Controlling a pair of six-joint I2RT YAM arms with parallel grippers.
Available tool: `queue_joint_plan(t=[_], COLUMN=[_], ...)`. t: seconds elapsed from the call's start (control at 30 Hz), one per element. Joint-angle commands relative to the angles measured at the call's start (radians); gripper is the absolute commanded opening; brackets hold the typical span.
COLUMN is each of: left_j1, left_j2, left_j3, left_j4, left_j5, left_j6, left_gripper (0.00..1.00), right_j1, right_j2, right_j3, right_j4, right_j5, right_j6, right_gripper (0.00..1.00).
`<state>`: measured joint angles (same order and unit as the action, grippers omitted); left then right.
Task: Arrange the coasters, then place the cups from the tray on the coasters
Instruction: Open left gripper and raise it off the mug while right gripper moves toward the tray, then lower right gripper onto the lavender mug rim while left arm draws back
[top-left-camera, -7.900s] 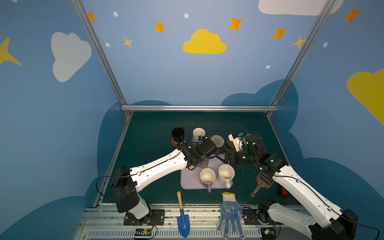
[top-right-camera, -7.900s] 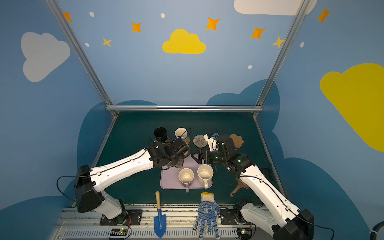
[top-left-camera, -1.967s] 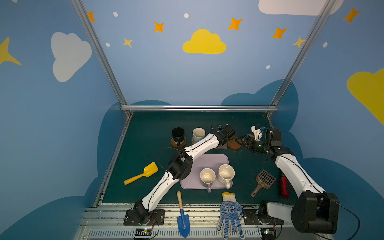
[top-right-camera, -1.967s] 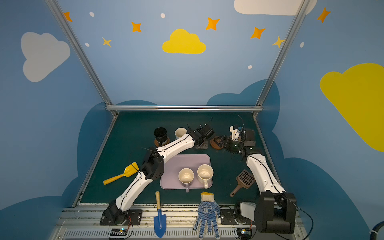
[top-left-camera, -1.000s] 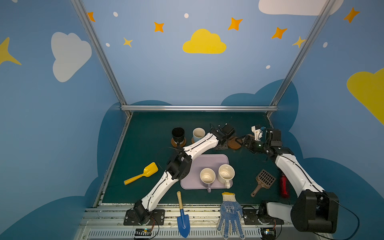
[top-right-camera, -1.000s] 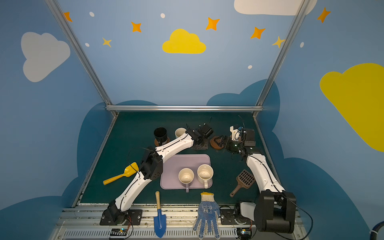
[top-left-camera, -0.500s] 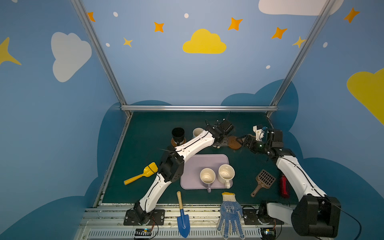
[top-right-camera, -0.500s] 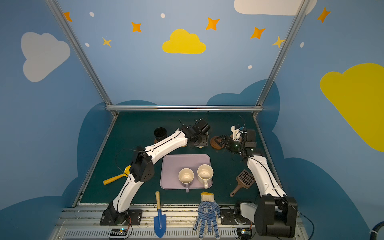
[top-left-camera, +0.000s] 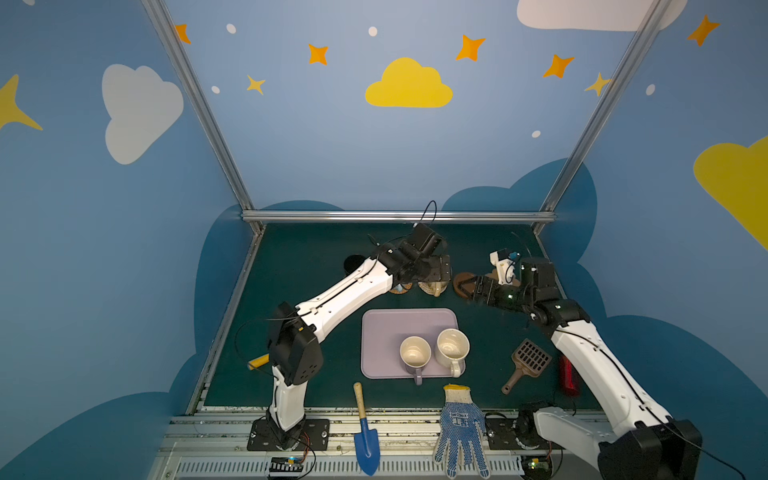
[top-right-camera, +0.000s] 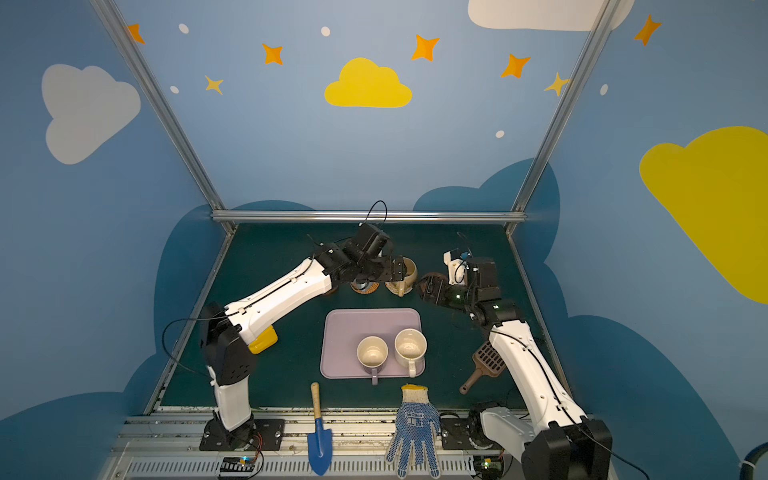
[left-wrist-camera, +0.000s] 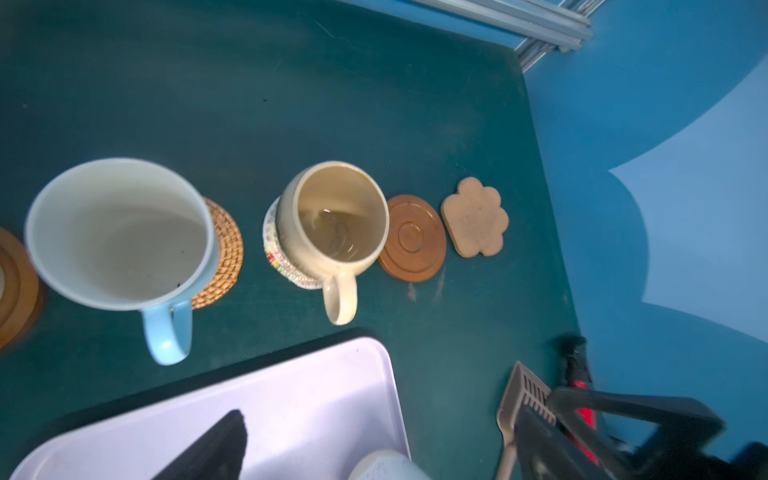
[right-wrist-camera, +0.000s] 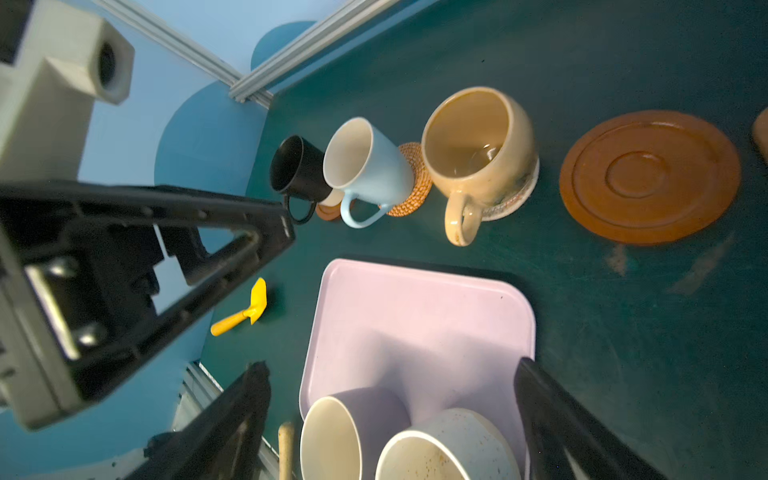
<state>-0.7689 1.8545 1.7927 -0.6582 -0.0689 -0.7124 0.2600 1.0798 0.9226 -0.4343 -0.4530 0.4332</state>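
Note:
In the left wrist view a light blue cup (left-wrist-camera: 120, 232) stands on the orange rattan coaster (left-wrist-camera: 224, 253). The tan-yellow cup (left-wrist-camera: 336, 220) stands on the pale woven coaster (left-wrist-camera: 274, 253). Beside them lie a bare brown disc coaster (left-wrist-camera: 415, 239) and the cloud-shaped coaster (left-wrist-camera: 476, 216). The black cup (right-wrist-camera: 297, 170) stands on the other brown disc (right-wrist-camera: 328, 210). My left gripper (top-right-camera: 397, 270) hangs open and empty beside the tan-yellow cup (top-right-camera: 405, 276). Over the bare disc (top-left-camera: 463, 282) my right gripper (top-left-camera: 473, 286) is open. The tray (top-left-camera: 374, 332) holds the lavender cup (top-left-camera: 414, 353) and the speckled cup (top-left-camera: 452, 347).
Along the front edge lie a blue trowel (top-left-camera: 365, 440) and a dotted work glove (top-left-camera: 459, 432). A brown slotted scoop (top-left-camera: 528, 361) and a red object (top-left-camera: 567, 374) lie right of the tray. A yellow scoop (top-right-camera: 262, 338) lies under my left arm.
My left gripper has opened and let go of the tan-yellow cup on the pale woven coaster, and the arm has lifted. The right arm has moved sideways.

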Motion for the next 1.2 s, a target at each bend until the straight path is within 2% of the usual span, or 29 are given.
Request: queue_joint_plan(t=[0.0, 0.1, 0.3, 0.53, 0.7, 0.83, 0.97, 1.17], left_j1=[0.037, 0.065, 0.091, 0.115, 0.134, 0.142, 0.143, 0.144], left_j2=[-0.106, -0.194, -0.303, -0.424, -0.473, -0.509, -0.545, -0.596], left_j3=[-0.142, -0.253, -0.343, -0.414, -0.460, -0.530, -0.590, -0.653], left_j4=[0.137, 0.183, 0.101, -0.017, -0.116, -0.129, -0.131, -0.134], left_j5=[0.121, 0.150, 0.142, 0.158, 0.186, 0.243, 0.262, 0.271], left_j6=[0.010, 0.002, 0.031, 0.081, 0.099, 0.093, 0.075, 0.052], left_gripper=[1.00, 1.00, 1.00, 0.99, 0.98, 1.00, 1.00, 1.00], right_j1=[0.061, 0.126, 0.316, 0.570, 0.700, 0.811, 0.885, 0.900], right_j2=[-0.042, -0.047, -0.056, -0.030, -0.007, 0.031, 0.075, 0.121], right_j3=[0.036, 0.052, 0.094, 0.072, 0.053, 0.031, 0.001, -0.050], right_j4=[-0.087, -0.136, -0.251, -0.297, -0.313, -0.319, -0.297, -0.221], right_j5=[0.078, 0.108, 0.242, 0.371, 0.441, 0.500, 0.507, 0.476], right_j6=[-0.027, -0.038, -0.045, 0.029, 0.082, 0.140, 0.181, 0.213], right_gripper=[0.92, 0.91, 0.91, 0.89, 0.84, 0.81, 0.75, 0.62])
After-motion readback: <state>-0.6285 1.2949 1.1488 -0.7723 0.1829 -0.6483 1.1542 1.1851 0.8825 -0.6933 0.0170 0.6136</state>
